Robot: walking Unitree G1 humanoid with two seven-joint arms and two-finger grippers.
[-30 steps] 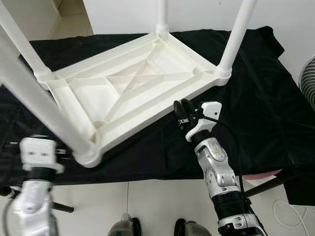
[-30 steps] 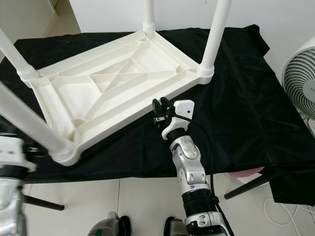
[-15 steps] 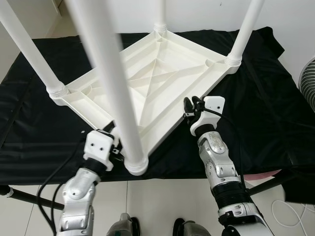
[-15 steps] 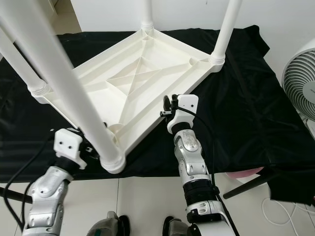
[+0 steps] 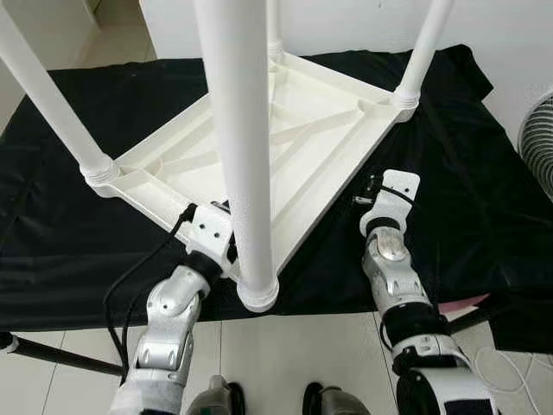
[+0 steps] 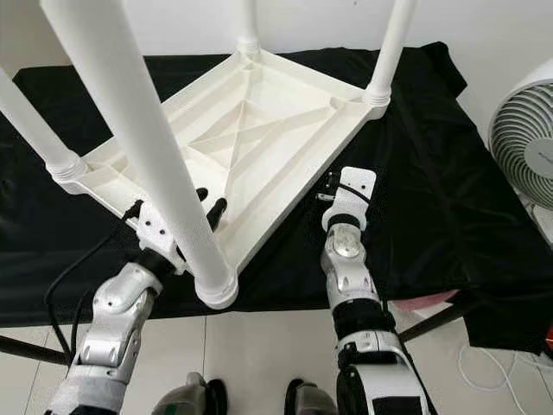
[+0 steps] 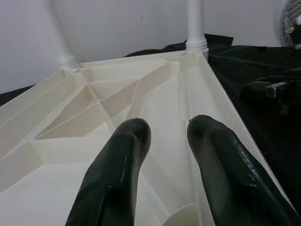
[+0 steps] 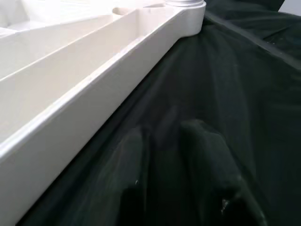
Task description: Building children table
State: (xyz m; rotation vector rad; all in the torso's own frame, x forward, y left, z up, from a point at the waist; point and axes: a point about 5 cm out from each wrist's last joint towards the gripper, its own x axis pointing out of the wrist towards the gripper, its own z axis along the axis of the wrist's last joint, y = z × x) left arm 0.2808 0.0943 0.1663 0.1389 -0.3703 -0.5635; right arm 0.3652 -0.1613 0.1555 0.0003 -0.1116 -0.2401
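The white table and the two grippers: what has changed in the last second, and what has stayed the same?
The upside-down white table has turned on the black cloth, so its near corner with the leg swung from the robot's left toward the middle. The left gripper came up from low on the left to the table's near edge, fingers open over it. The right gripper drew back from the rim. All four legs stay attached.

Surface (image 5: 484,173) draped in wrinkled black cloth (image 5: 78,216); white plastic children's table (image 5: 285,138) lies directly on cloth, upside down, ribbed underside up, four legs pointing upward.
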